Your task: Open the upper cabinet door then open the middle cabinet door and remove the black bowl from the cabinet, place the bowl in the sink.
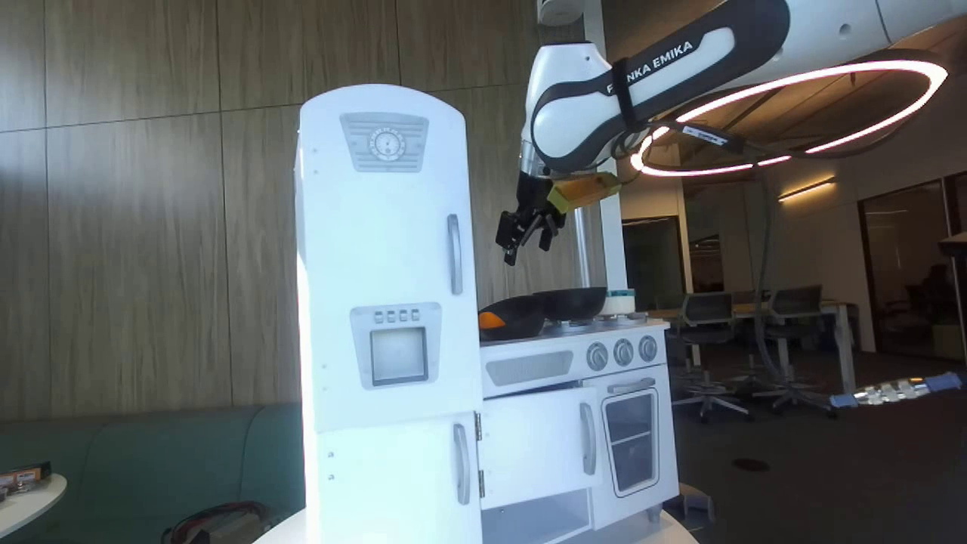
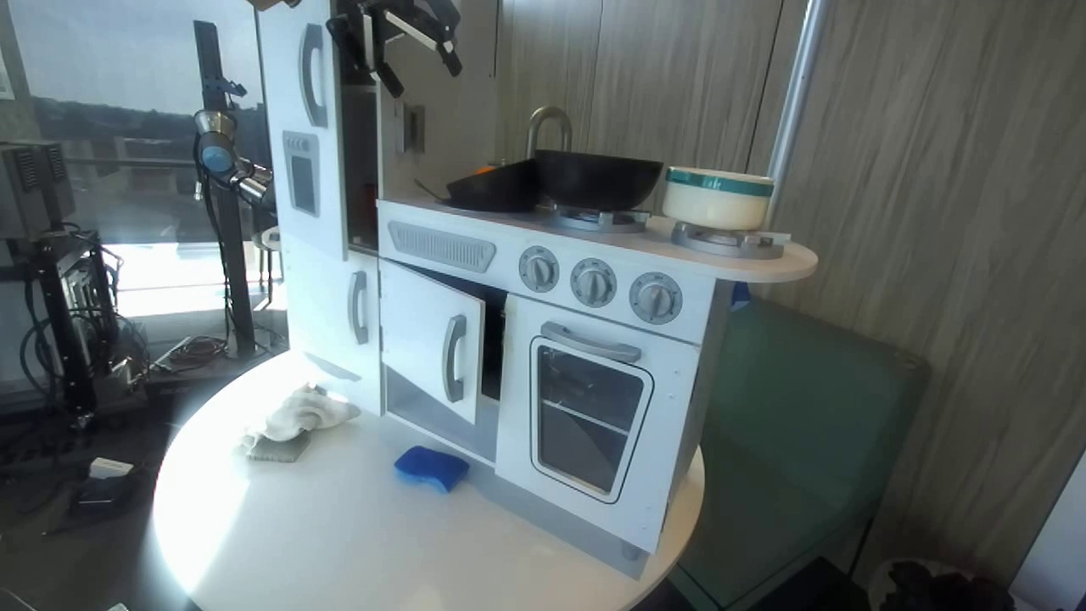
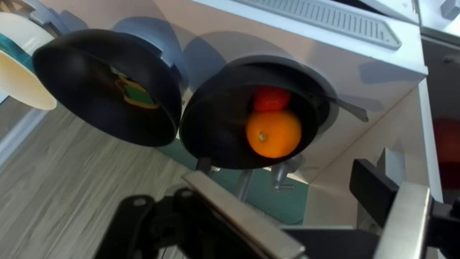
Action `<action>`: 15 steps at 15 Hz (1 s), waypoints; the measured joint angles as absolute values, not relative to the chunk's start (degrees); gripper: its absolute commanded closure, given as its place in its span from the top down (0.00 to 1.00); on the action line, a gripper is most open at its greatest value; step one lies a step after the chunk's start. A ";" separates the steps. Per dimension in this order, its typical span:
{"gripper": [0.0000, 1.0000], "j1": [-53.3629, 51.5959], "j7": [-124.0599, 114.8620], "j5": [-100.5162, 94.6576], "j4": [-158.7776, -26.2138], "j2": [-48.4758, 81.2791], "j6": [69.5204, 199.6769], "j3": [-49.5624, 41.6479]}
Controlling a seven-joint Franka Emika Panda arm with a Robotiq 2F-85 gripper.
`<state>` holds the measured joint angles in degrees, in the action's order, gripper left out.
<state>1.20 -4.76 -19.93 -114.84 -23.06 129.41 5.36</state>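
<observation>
The upper cabinet door [image 1: 393,227] is a tall white panel with a rounded top. It stands ajar in an exterior view [image 2: 293,182], with a dark interior beside it. The middle cabinet door [image 2: 433,339] is ajar too. A black bowl [image 3: 222,126] with an orange and a red fruit sits tilted by the faucet, hiding most of the sink [image 3: 334,108]. A second black bowl [image 2: 598,180] is on a burner, holding something green and yellow; I cannot tell which is the task's. My gripper [image 1: 528,253] is open and empty above the fruit bowl, also in the wrist view [image 3: 289,180].
A white and teal pot [image 2: 717,199] stands on the end burner. The faucet [image 2: 550,127] rises behind the bowls. A blue sponge [image 2: 431,468] and a white cloth [image 2: 310,412] lie on the round table [image 2: 356,543]. Something red [image 3: 447,140] shows inside the tall cabinet.
</observation>
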 measured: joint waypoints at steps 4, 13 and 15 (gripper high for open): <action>1.00 2.14 -11.44 -22.44 -114.87 -20.41 138.74 7.27; 1.00 -2.62 -8.57 -8.82 -116.52 -23.00 139.52 7.12; 1.00 -3.80 -6.99 -6.42 -117.21 -24.71 136.03 7.07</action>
<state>-3.80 -6.99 -6.42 -117.21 -24.71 136.03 7.07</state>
